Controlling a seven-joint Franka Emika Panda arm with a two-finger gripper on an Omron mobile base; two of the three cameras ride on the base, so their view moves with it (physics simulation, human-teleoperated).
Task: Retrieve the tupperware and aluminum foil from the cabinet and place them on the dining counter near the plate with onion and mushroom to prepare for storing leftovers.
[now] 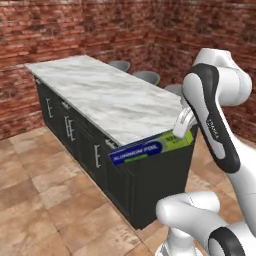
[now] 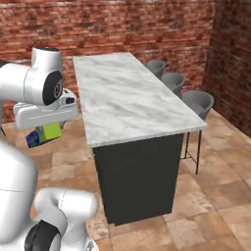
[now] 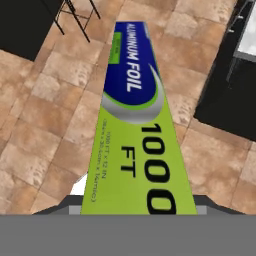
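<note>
The aluminum foil (image 1: 147,150), a long blue carton with a lime-green end, is held tilted in the air by the gripper (image 1: 183,125), whose jaws close on its green end. It hangs above the tiled floor (image 1: 45,200) beside the near end of the dining counter (image 1: 110,95), a white-grey marble island with black sides. Grey stools (image 2: 196,103) line the counter's far side. A red brick wall (image 2: 122,24) stands behind.
</note>
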